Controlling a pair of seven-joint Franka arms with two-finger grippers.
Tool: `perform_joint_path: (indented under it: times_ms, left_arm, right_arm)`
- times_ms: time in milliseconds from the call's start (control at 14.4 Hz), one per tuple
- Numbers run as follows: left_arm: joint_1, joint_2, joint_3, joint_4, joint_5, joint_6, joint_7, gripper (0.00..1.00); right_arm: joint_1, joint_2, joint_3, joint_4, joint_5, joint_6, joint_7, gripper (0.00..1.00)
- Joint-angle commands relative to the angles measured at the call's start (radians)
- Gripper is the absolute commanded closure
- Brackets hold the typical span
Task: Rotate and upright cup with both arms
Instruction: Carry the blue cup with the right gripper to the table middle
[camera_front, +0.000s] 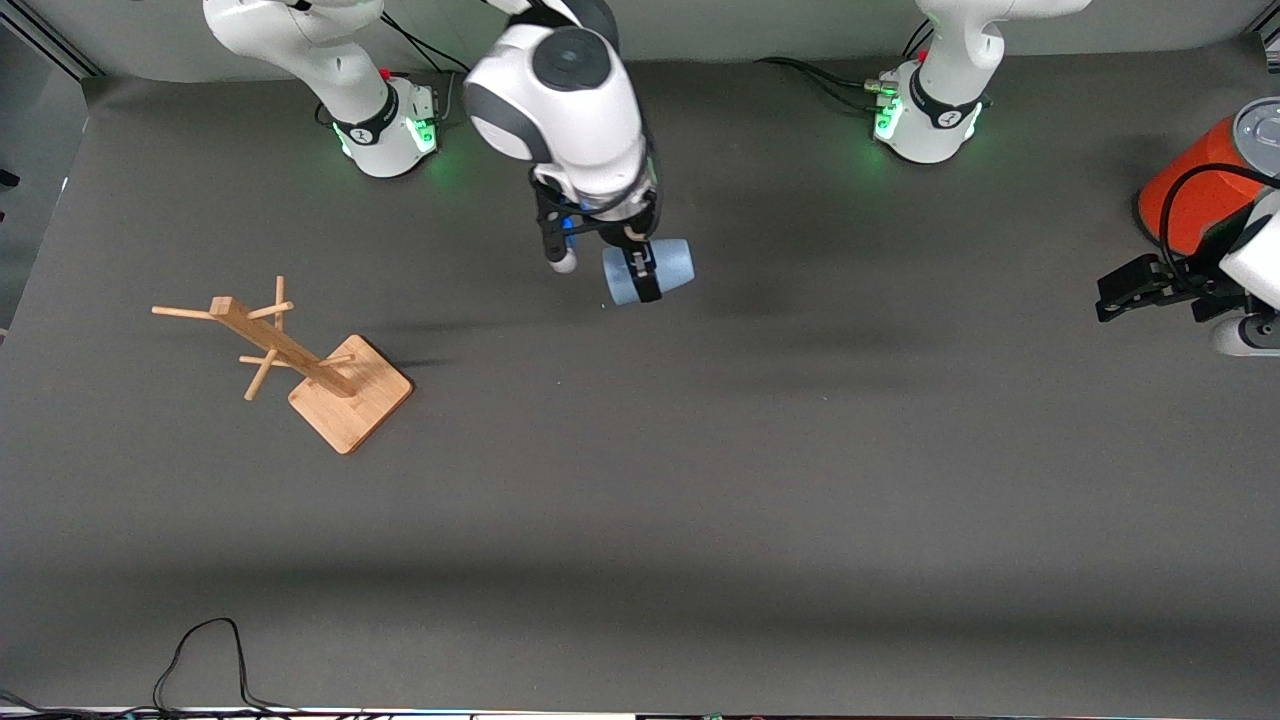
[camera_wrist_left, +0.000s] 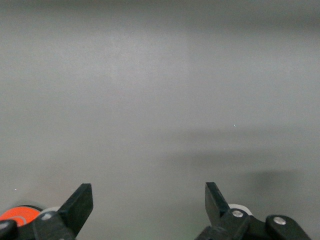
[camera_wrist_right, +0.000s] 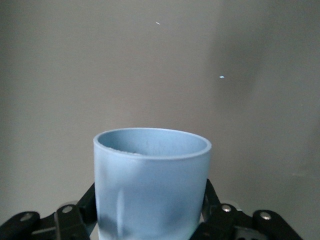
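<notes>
Upper centre of the front view, the right pincer (camera_front: 605, 268) hangs over the bench (camera_front: 700, 480), closed across the body of the cup (camera_front: 648, 271). The cup lies on its side in that grip, apparently lifted off the surface, which would leave room for a second hand to turn it. At the right edge of the frame the left pincer (camera_front: 1108, 298) waits high beside the orange can (camera_front: 1195, 190), pointing toward the middle of the bench. A wooden rack (camera_front: 300, 360) stands at the left of the frame, well apart from both.

Along the bottom edge of the left wrist view, the left pincer (camera_wrist_left: 149, 205) has its fingers (camera_wrist_left: 80, 205) spread wide with nothing between them, only bare bench ahead. A sliver of the orange can (camera_wrist_left: 17, 216) shows in the lower left corner. Judged from this, it is ready to receive but has not yet approached.

Lower centre of the right wrist view, the cup (camera_wrist_right: 152, 185) is in view, its open rim facing away from the camera, with the right pincer (camera_wrist_right: 150, 210) clamped on its sides near the base. Holding it low leaves the rim end free for the other arm to take.
</notes>
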Motion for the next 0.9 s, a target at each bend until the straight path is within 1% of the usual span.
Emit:
perform_joint_path:
  times_ms: [0, 209, 278, 417, 556, 695, 834]
  left_arm:
    - [0.001, 0.011, -0.002, 0.019, 0.01, 0.001, 0.013, 0.0]
    - [0.001, 0.009, 0.0, 0.019, 0.004, 0.001, 0.011, 0.0]
    - [0.001, 0.011, 0.0, 0.019, 0.002, 0.001, 0.005, 0.0]
    - [0.003, 0.012, 0.001, 0.017, -0.002, 0.001, -0.01, 0.0]
    - [0.003, 0.013, 0.001, 0.019, -0.001, 0.001, -0.007, 0.0]
    - [0.003, 0.013, 0.001, 0.019, 0.002, 0.001, -0.007, 0.0]
    - [0.003, 0.013, 0.001, 0.019, 0.008, -0.005, 0.002, 0.0]
  right_arm:
    - [0.065, 0.112, 0.004, 0.046, -0.092, 0.001, 0.162, 0.25]
    - [0.122, 0.226, 0.004, 0.049, -0.229, 0.011, 0.326, 0.25]
    - [0.14, 0.262, 0.004, 0.049, -0.272, 0.033, 0.37, 0.25]
    - [0.171, 0.313, 0.004, 0.049, -0.355, 0.052, 0.44, 0.25]
    - [0.18, 0.333, 0.004, 0.046, -0.395, 0.051, 0.466, 0.25]
    - [0.18, 0.344, 0.003, 0.045, -0.398, 0.052, 0.466, 0.24]
    - [0.18, 0.356, 0.001, 0.04, -0.422, 0.051, 0.466, 0.23]
